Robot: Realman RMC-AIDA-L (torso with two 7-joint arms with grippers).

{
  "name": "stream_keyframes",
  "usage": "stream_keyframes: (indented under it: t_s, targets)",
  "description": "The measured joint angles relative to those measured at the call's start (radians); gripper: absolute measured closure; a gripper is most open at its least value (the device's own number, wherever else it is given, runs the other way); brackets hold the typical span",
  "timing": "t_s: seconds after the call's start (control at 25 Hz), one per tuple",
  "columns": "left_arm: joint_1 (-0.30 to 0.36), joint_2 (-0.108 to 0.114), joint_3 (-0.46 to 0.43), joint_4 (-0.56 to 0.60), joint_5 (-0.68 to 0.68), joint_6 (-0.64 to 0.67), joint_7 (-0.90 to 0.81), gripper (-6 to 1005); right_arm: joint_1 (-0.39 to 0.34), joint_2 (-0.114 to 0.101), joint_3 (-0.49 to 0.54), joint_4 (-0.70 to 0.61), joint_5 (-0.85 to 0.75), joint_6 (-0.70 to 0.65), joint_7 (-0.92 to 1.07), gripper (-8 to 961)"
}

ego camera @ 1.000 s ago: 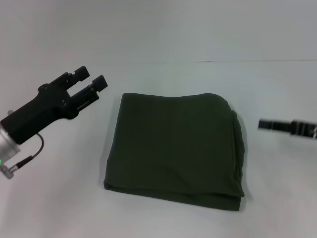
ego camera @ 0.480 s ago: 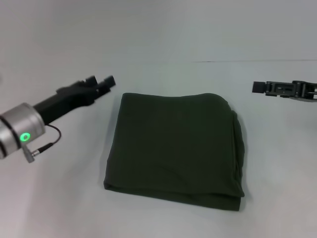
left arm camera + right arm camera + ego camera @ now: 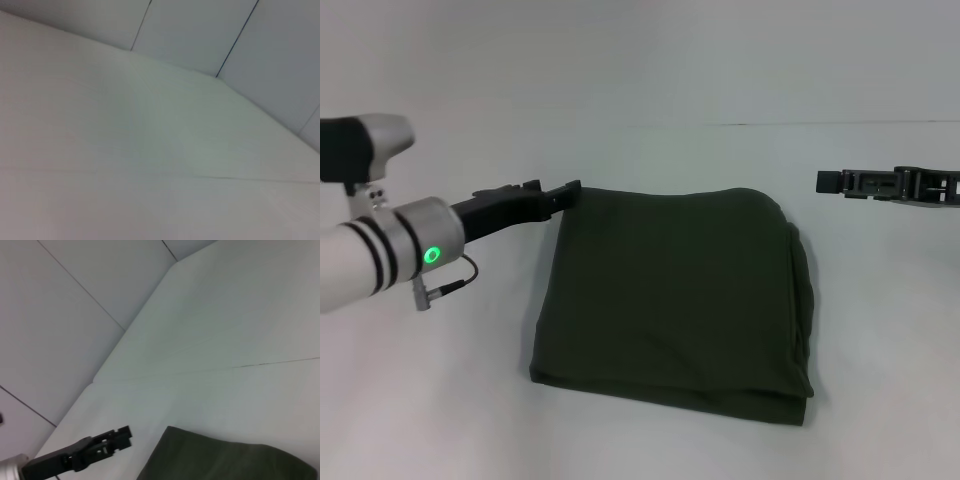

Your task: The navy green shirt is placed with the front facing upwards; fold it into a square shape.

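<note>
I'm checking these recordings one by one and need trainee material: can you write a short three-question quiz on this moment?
1. True or false: the navy green shirt lies spread out flat with its lettering showing.
2. Which end effector is at the shirt's far corner?
A. the left end effector
B. the right end effector
C. neither
3. Fill in: the right end effector hangs clear of the shirt, off its ____ side.

Key
1. False: it is folded into a rough square on the table, and no lettering shows.
2. A: its tip is at the shirt's far left corner; contact cannot be confirmed.
3. Right.
</note>
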Motion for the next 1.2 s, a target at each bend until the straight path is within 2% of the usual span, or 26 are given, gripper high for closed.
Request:
stream_keyframes:
  t_s: [0.2, 0.36, 0.72, 0.88, 1.08, 1.2]
  targets:
    - [-0.038, -0.005, 0.085, -0.021, 0.002, -0.144, -0.027, 304, 0.003, 0.004, 0.0, 0.005, 0.0, 0.016, 0.007, 84]
    - [-0.075, -0.006, 0.121, -0.066, 0.002, -0.224, -0.027, 300, 0.004, 0.007, -0.002, 0.008, 0.0, 0.035, 0.008, 84]
    - [-0.078, -0.007, 0.127, -0.067, 0.003, -0.221, -0.029, 302, 0.02, 0.007, -0.098, 0.019, -0.074, 0.154, 0.106, 85]
    - [-0.03, 0.002, 0.112, -0.018, 0.003, -0.067, -0.031, 305, 0.039, 0.006, -0.101, 0.068, -0.114, 0.173, 0.147, 85]
    - [0.13, -0.004, 0.104, 0.19, 0.003, 0.232, -0.021, 308, 0.047, 0.006, -0.106, 0.14, -0.131, 0.178, 0.176, 84]
    - [0.191, -0.005, 0.098, 0.279, 0.004, 0.359, -0.012, 310, 0.048, 0.007, -0.11, 0.166, -0.147, 0.185, 0.201, 84]
